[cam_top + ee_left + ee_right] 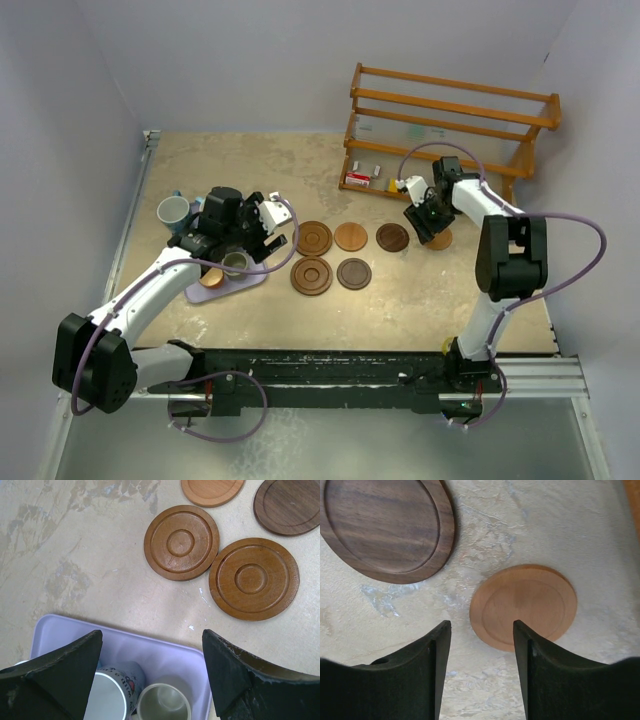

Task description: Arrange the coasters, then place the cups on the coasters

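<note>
Five wooden coasters lie in two rows mid-table, among them a grooved coaster [314,238] [181,542], a second grooved one [311,276] [254,578] and a dark coaster [392,237] [385,527]. A light coaster [441,240] [523,607] lies flat to their right. My right gripper [428,225] [481,625] hovers open at its near edge, holding nothing. My left gripper [248,245] [152,635] hangs open over the lavender tray [250,282] [165,652]. On the tray stand a grey-green cup [235,263] [164,705], a printed pale cup [112,695] and a copper cup [211,278]. A light-blue cup [173,211] stands left of the tray.
A wooden rack [450,120] stands at the back right, with small items [357,180] on its lowest shelf. Walls close in on the left, back and right. The arms' base rail [330,370] runs along the near edge.
</note>
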Robot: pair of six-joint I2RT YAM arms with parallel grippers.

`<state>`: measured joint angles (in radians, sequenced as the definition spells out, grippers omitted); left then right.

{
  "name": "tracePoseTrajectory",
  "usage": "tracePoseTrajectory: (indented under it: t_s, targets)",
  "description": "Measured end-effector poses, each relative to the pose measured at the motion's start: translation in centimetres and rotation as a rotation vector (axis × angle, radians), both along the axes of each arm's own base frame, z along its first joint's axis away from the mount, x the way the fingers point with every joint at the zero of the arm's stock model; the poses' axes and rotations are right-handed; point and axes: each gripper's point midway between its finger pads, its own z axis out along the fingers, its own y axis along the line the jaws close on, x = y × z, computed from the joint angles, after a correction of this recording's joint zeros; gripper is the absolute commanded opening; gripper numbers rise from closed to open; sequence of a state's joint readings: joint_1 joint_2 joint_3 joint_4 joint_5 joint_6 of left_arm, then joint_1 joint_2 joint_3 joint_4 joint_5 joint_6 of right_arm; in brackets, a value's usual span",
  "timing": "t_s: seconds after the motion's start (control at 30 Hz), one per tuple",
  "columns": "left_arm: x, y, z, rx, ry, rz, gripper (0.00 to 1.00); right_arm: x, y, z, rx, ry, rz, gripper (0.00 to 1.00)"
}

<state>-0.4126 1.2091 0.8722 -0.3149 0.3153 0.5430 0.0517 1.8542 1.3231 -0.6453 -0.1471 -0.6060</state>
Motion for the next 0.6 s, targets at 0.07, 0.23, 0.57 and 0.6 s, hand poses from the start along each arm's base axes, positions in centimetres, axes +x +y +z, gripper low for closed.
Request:
tracePoseTrajectory:
  t_s: [0.07,0.23,0.57,0.6]
  targets:
    - [0.0,0.0,0.0,0.000,0.000,0.000,0.78,-0.1,0.0,-0.7,0.000,0.019,0.004,0.51]
    - [0.0,0.0,0.0,0.001,0.000,0.000,0.78,-0.2,0.0,-1.2,-0.001,0.031,0.008,0.45]
    - [0.0,0.0,-0.1,0.001,0.002,0.000,0.78,0.2,-0.2,-2.1,-0.011,0.020,0.010,0.30]
    - [0.0,0.0,-0.1,0.001,0.002,0.000,0.78,0.2,-0.2,-2.1,-0.011,0.018,0.011,0.28]
